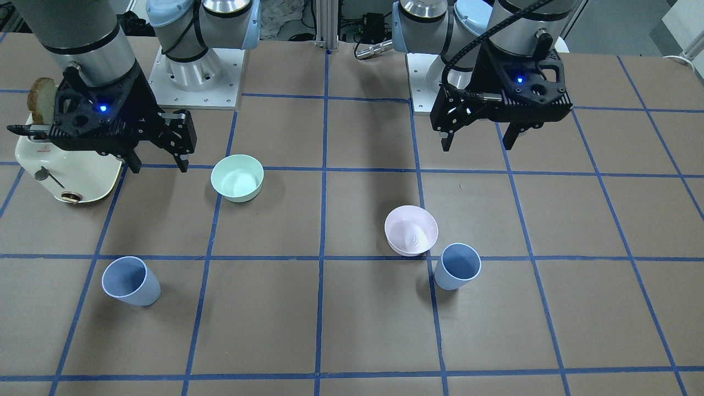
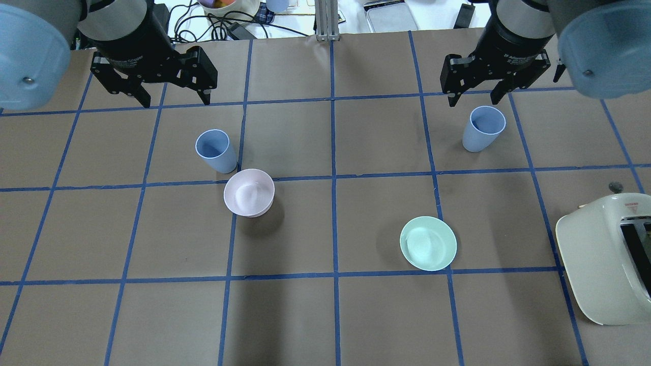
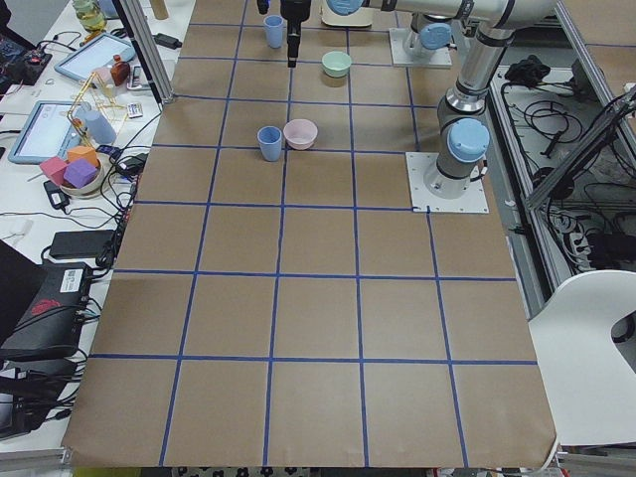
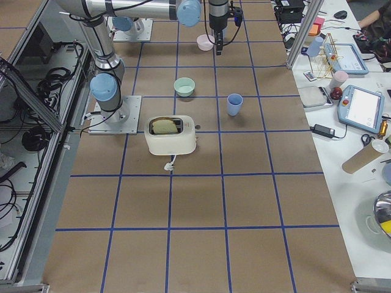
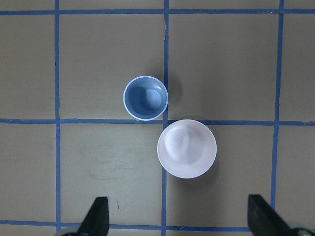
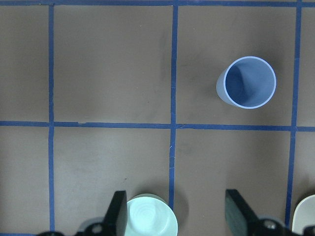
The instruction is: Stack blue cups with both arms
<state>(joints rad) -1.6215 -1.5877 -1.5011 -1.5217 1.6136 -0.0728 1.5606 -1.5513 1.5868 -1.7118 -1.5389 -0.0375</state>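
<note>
Left gripper (image 2: 177,103) and right gripper (image 2: 472,100) hovering agape, empty; left blue cup (image 2: 216,151) standing at its 5 o'clock, right blue cup (image 2: 483,129) at 6 — probably light, stiff, slick; rim-wall pinch suiting.

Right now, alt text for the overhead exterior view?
Two blue cups stand upright and far apart on a taped-grid table: the left cup beside a pink bowl, the right cup alone. The left gripper and right gripper hover open and empty at the top edge. A mint bowl and a cream toaster sit lower right.
</note>
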